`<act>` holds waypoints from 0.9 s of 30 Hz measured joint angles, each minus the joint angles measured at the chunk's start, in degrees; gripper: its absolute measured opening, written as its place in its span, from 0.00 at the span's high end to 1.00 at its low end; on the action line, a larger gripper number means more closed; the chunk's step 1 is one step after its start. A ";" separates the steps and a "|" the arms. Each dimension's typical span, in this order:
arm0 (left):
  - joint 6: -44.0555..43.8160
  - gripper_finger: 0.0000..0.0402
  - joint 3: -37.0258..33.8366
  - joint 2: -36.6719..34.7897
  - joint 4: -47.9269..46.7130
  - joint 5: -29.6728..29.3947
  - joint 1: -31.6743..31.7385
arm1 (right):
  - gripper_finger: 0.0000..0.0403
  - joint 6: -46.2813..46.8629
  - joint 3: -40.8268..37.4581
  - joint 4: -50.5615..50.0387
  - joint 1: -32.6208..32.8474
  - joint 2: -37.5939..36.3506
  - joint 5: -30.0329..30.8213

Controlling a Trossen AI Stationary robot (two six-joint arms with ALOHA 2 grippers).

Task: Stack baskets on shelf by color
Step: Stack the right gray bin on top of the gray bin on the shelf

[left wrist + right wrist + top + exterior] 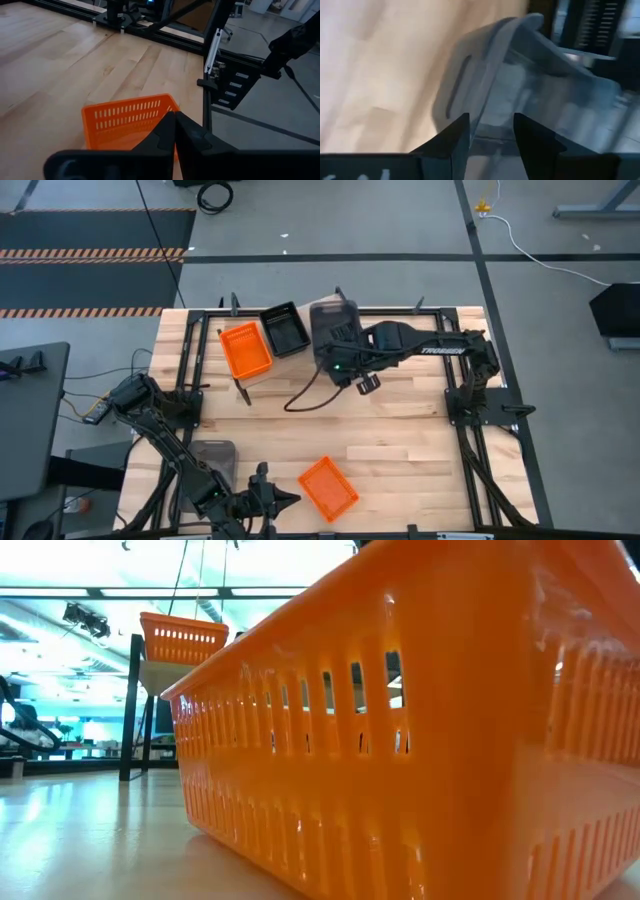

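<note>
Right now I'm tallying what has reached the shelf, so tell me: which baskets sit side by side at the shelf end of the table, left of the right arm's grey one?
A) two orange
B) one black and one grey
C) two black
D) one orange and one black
D: the high view shows an orange basket beside a black basket there.

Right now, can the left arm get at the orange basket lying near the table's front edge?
Probably yes. The left gripper sits shut just beside that orange basket, with bare tabletop between them and nothing else close. It would need to open first.
</note>
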 joint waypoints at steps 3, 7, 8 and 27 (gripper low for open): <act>-0.04 0.97 0.00 0.00 0.01 0.12 0.04 | 0.62 0.13 0.02 1.59 -0.11 -0.13 1.34; 0.01 0.96 0.00 0.00 -0.08 2.06 -0.02 | 0.63 3.51 0.02 0.39 -0.83 -0.13 1.18; 0.02 0.96 0.00 0.00 -0.18 2.40 -0.11 | 0.63 4.28 0.02 -0.10 -0.96 -0.13 0.96; -0.50 0.95 0.00 0.02 -1.33 2.60 0.07 | 0.65 7.43 0.02 -2.12 -5.96 -0.13 -0.56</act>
